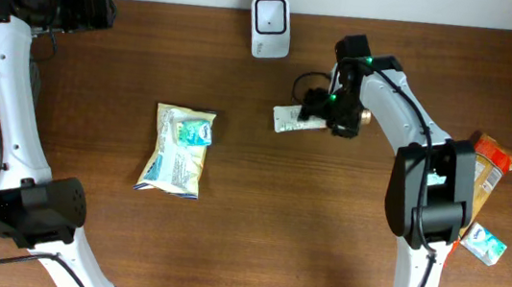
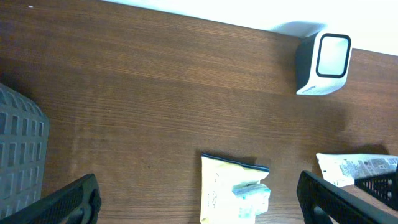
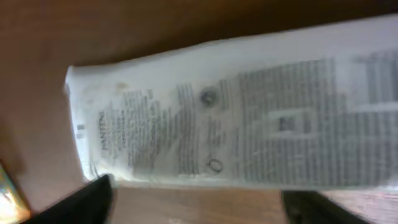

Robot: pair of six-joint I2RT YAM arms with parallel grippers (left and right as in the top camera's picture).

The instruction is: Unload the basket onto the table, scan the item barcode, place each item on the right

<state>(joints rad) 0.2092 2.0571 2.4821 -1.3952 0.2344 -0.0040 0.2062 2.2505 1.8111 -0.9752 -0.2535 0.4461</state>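
Observation:
A white printed packet (image 1: 290, 118) lies flat on the wooden table, just below and to the right of the white barcode scanner (image 1: 270, 26). My right gripper (image 1: 318, 112) hovers over the packet's right end. In the right wrist view the packet (image 3: 236, 118) fills the frame, and the gripper (image 3: 202, 205) is open, with bare wood between its dark fingertips (image 3: 87, 199). My left gripper (image 1: 88, 4) is at the far back left, open and empty (image 2: 205, 205). The left wrist view also shows the scanner (image 2: 323, 62) and the packet (image 2: 354, 167).
A yellow-white bag (image 1: 176, 149) with a small teal pack (image 1: 194, 133) on it lies left of centre. An orange box (image 1: 491, 165) and a teal packet (image 1: 483, 245) sit at the right edge. A grey basket (image 2: 18, 155) is at the left.

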